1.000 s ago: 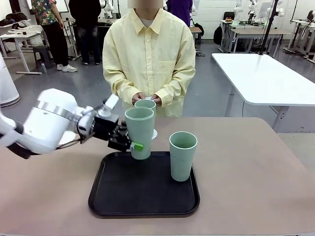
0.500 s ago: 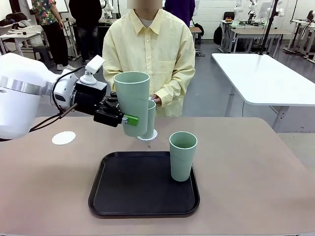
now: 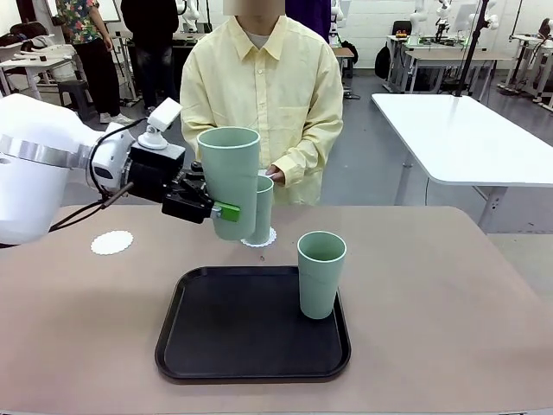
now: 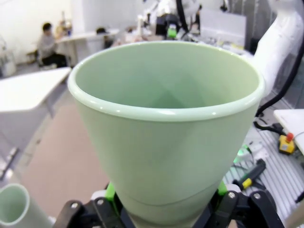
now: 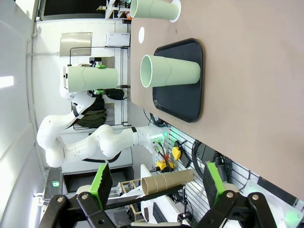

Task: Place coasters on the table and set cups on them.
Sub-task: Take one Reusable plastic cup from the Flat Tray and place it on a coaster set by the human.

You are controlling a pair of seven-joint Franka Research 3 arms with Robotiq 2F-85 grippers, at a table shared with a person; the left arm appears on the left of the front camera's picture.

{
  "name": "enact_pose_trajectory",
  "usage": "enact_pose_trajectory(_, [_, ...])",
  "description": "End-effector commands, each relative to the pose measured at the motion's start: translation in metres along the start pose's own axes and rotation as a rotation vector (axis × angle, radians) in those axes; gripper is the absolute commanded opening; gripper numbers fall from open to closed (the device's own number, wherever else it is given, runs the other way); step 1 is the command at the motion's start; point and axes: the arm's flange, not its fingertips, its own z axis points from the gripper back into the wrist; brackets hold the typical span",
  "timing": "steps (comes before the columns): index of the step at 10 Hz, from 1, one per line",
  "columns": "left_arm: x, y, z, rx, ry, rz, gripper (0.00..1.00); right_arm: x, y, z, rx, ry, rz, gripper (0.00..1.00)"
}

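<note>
A green cup [image 3: 231,177] is held upright in the air above the table [image 3: 449,294]. It is clamped low on its body by the left claw [image 3: 223,210], probably so that it can be carried to the bare coaster [image 3: 112,242] lying off to the left. A second cup [image 3: 265,212] is already set on a coaster [image 3: 270,237] before the person. A third cup [image 3: 320,275] waits on the black tray [image 3: 199,346]. The right claw [image 5: 159,190] is spread apart, with nothing held.
</note>
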Motion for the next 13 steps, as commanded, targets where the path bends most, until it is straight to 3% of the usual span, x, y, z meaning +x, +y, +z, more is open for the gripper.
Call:
enact_pose_trajectory(1, [-0.006, 0.036, 0.062, 0.097, 0.01, -0.085, 0.83, 0.0, 0.001, 0.001, 0.011, -0.001, 0.008, 1.0])
enact_pose_trajectory(5, [-0.01, 0.08, 0.196, 0.288, 0.058, -0.049, 0.83, 0.0, 0.001, 0.001, 0.011, -0.001, 0.008, 1.0])
enact_pose_trajectory(7, [-0.02, 0.09, 0.252, 0.392, 0.024, -0.03, 0.83, 0.0, 0.001, 0.001, 0.011, -0.001, 0.008, 1.0])
enact_pose_trajectory(13, [-0.053, 0.094, 0.307, 0.568, -0.063, 0.058, 0.83, 0.0, 0.001, 0.001, 0.011, -0.001, 0.008, 1.0])
